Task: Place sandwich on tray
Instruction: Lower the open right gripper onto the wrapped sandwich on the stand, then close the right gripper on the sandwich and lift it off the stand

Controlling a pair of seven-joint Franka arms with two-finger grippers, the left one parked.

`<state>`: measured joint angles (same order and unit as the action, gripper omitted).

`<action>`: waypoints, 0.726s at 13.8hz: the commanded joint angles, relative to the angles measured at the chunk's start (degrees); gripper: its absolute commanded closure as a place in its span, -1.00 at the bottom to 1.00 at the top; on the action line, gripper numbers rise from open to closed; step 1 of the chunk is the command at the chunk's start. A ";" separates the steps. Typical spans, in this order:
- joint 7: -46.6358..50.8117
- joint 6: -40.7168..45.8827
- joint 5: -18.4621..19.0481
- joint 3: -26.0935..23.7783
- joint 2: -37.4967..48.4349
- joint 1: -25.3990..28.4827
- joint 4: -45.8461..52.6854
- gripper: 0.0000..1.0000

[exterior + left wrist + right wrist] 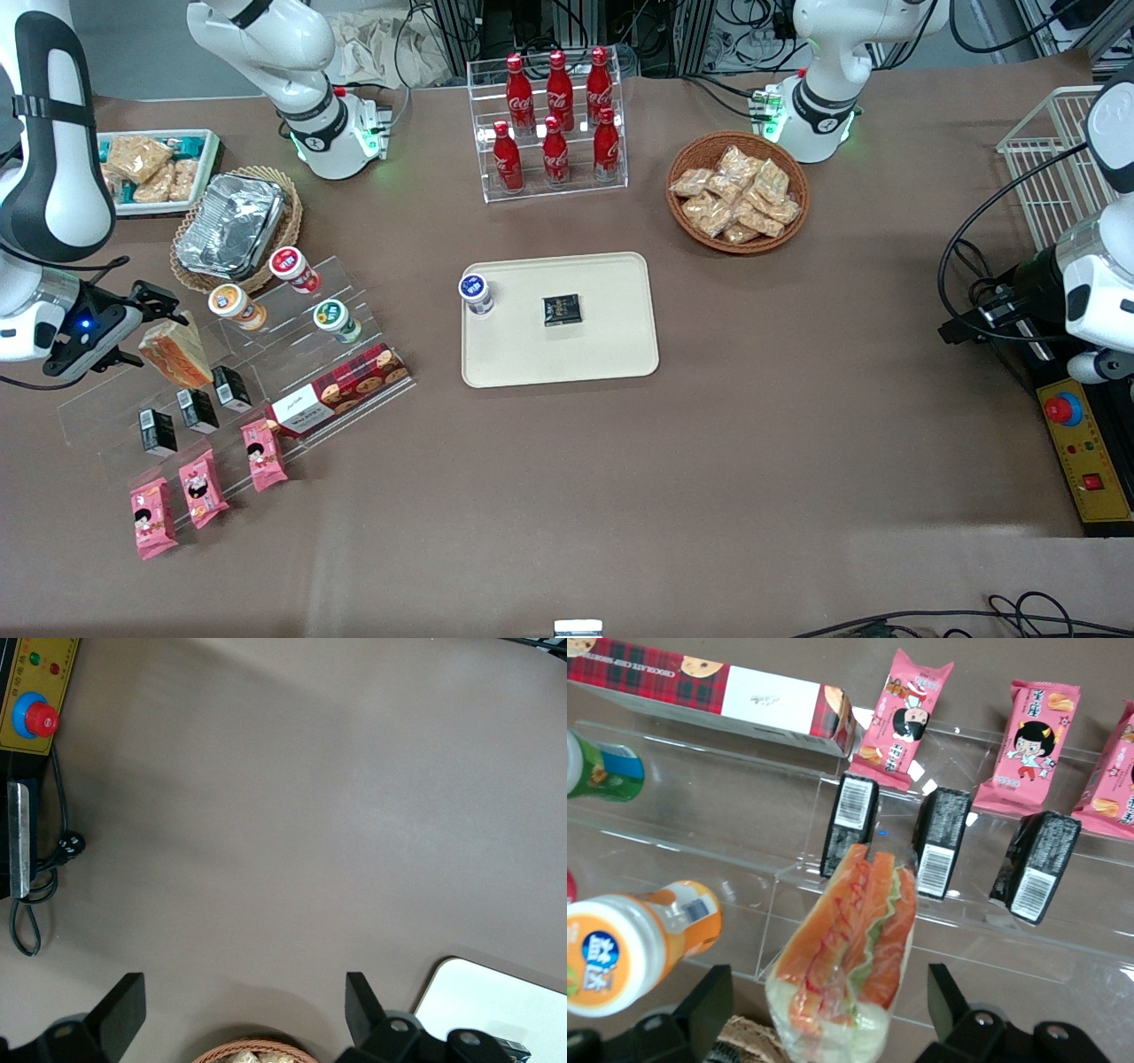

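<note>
The sandwich [175, 351], a wedge in clear wrap with orange and green filling, rests on the clear stepped shelf [266, 372] toward the working arm's end of the table. In the right wrist view the sandwich [850, 948] lies between the fingers with a gap on each side. My right gripper [135, 330] [828, 997] is open around it, not touching it. The cream tray [602, 354] lies at the table's middle, far from the gripper; its corner also shows in the left wrist view [496, 997].
A blue-capped bottle [476, 294] and a black packet [562, 309] are on the tray. The shelf holds small bottles [236, 306], black cartons [850, 824], a biscuit box [341, 388] and pink packets [203, 487]. A foil container [232, 225], cola rack [554, 120] and snack basket [737, 192] stand farther from the camera.
</note>
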<state>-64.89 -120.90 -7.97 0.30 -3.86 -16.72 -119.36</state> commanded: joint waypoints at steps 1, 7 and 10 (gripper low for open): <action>0.29 -2.67 -1.17 -0.03 -0.44 0.11 -1.31 -0.57; -0.33 -6.01 -0.56 0.05 -1.32 0.11 -1.22 1.00; -0.15 -5.75 0.40 -0.12 0.87 0.29 0.70 1.00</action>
<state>-64.90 -126.37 -7.90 0.23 -4.62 -16.69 -119.92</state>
